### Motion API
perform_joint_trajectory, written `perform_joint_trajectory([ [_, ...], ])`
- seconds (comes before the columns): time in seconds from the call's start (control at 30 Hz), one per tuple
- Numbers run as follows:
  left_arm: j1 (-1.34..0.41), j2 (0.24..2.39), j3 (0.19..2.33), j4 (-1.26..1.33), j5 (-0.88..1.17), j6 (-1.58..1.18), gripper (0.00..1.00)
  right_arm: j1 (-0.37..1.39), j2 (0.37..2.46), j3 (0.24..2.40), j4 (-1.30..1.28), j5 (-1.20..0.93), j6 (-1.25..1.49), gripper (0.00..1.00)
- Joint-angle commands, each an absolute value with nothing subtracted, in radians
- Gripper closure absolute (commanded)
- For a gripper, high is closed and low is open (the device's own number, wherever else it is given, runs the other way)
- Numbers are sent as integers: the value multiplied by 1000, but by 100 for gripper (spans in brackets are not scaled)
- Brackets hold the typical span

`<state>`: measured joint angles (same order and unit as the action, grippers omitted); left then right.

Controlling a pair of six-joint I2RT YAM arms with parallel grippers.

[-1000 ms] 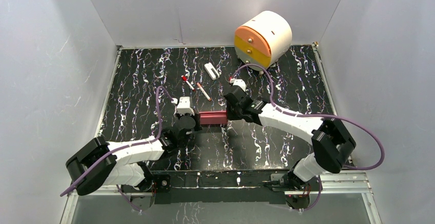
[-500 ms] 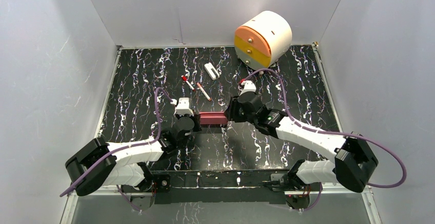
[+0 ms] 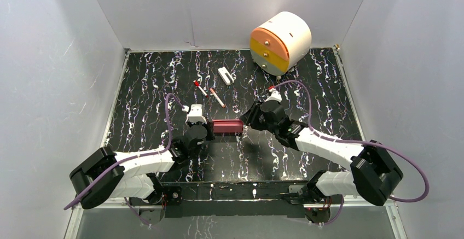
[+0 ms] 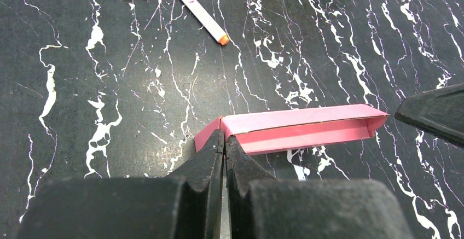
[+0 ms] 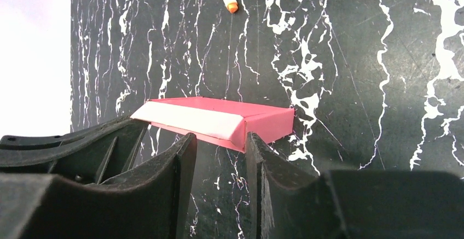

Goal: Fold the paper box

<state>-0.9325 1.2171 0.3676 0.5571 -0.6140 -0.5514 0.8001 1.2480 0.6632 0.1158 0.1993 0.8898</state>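
Paper box (image 3: pixel 226 126) is being held up off the table (image 3: pixel 148 86), over the middle, long axis running L–R betw. the two arms, near of the orange-tipped marker (image 3: pixel 217 97). L gripper (image 4: pixel 224 140) is pinching fully closed on the card edge at the box's L end, by the small flap sticking out there. R gripper (image 5: pixel 219 140) is standing part open, gripping nothing. Its tips are sitting just beside the box's R end; can't tell if touching. Step, as I'm reading it: end flaps being closed, body already formed, prob. late in task. Next move is calling for R tips lined up square on the R-end flap, then a gentle tuck while L is bracing. Thin card, so crushing is the risk.
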Motion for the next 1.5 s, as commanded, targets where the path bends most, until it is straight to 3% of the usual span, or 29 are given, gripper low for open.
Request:
perform_joint_trajectory([
  [0.0,-937,1262,314,375,-605,-532,100,784,1273,641,234,204,954,55],
  [0.23,-937,1275,320,379,-601,-529,100,779,1323,595,272,159,978,64],
  [0.73,-938,1272,338,374,-557,-562,98,779,1400,391,470,75,918,70],
  [0.87,-938,1237,335,366,-530,-581,87,779,1435,362,529,83,919,73],
  [1.17,-936,1131,337,322,-413,-654,53,779,1450,344,557,119,922,75],
  [1.47,-916,896,300,295,-344,-833,21,779,1456,368,547,133,906,76],
])
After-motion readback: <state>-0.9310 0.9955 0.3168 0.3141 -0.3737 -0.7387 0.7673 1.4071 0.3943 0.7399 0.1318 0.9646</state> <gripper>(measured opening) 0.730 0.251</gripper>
